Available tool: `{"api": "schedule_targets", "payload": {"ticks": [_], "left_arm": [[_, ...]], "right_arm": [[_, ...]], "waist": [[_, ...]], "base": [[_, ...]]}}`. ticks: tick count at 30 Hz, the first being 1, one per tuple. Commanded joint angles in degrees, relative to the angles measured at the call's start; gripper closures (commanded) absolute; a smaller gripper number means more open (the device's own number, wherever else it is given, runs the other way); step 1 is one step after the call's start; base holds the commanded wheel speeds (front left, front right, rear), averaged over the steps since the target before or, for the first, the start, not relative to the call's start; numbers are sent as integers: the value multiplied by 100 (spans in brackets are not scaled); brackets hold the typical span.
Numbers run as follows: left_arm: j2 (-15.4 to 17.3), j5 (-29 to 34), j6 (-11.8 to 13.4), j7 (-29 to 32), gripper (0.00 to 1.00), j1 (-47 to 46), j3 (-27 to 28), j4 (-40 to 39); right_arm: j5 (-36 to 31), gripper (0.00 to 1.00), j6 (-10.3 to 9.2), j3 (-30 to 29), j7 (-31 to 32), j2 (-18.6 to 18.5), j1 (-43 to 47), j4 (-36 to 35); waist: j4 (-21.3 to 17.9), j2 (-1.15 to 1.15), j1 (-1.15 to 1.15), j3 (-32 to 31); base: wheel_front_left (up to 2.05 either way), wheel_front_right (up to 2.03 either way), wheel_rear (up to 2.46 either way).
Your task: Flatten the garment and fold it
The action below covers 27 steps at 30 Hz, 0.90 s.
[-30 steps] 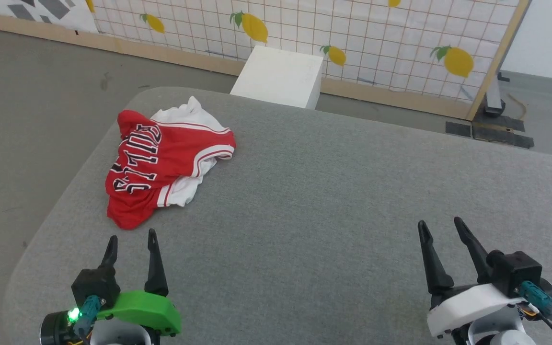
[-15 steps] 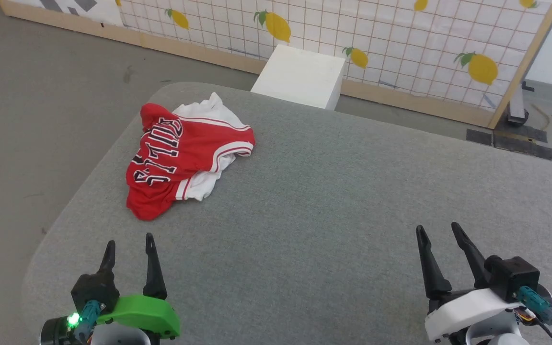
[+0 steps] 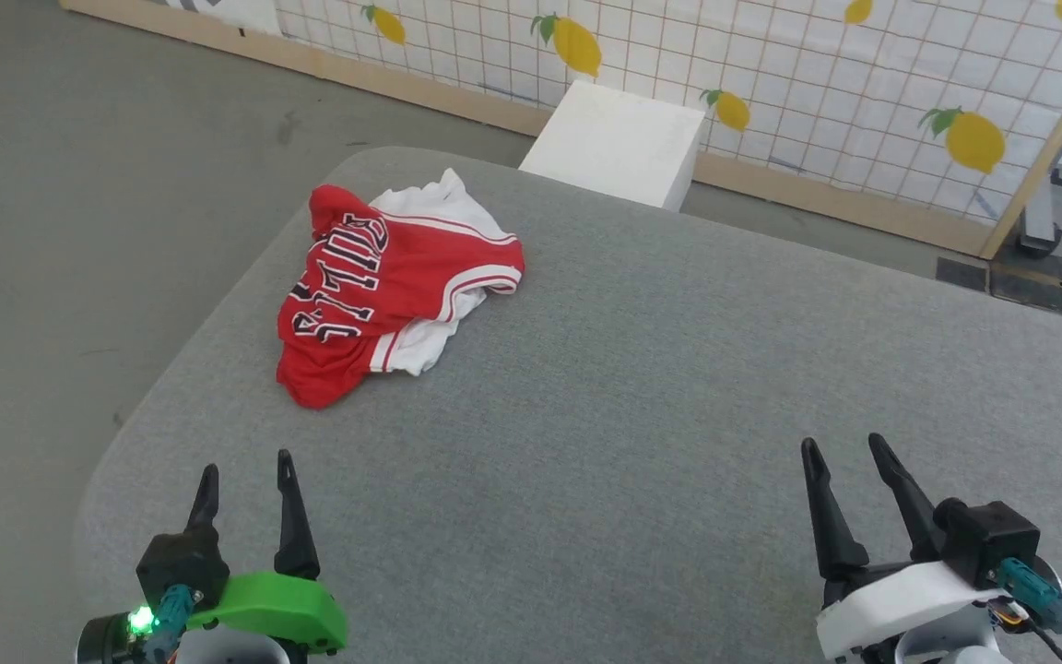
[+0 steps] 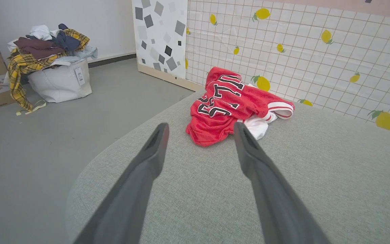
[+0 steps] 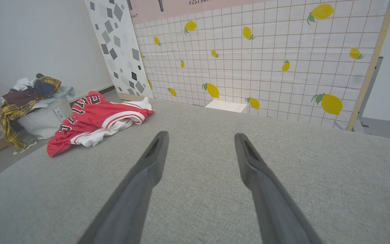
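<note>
The garment (image 3: 383, 295) is a red jersey with white trim and black lettering, crumpled in a heap at the far left of the grey table (image 3: 642, 406). It also lies ahead in the left wrist view (image 4: 229, 108) and off to the left in the right wrist view (image 5: 93, 118). My left gripper (image 3: 245, 470) hovers open at the near left, short of the garment, nothing between its fingers. Near the front right my right gripper (image 3: 844, 452) is open too and holds nothing.
A white box (image 3: 619, 143) stands on the floor behind the table, before a lemon-print panel (image 3: 771, 83). A white bag piled with clothes (image 4: 49, 67) sits on the floor to the left. The table's rounded left edge (image 3: 181, 369) runs close to the garment.
The whole head picture has shifted right, so the camera turned left. The garment lies as before and both grippers stay open in place.
</note>
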Motion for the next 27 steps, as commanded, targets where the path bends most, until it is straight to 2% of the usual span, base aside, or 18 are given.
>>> {"api": "schedule_targets", "payload": {"ticks": [1,15,22,27], "left_arm": [[-27,2,64,-64,0,82,4,30],[-30,-45,144,-227,0,77,-10,178],[-30,-83,123,-227,0,67,-3,178],[-10,-329,-160,-212,0,-344,-72,402]], "right_arm": [[54,0,-7,8,-64,3,55,42],[128,0,-8,9,-228,3,44,149],[119,0,-8,10,-228,3,41,176],[83,0,-8,-4,-228,3,36,158]], "waist": [[43,0,0,14],[311,0,0,68],[288,0,0,65],[278,0,0,113]], "base": [[0,0,0],[0,0,0],[0,0,0],[0,0,0]]}}
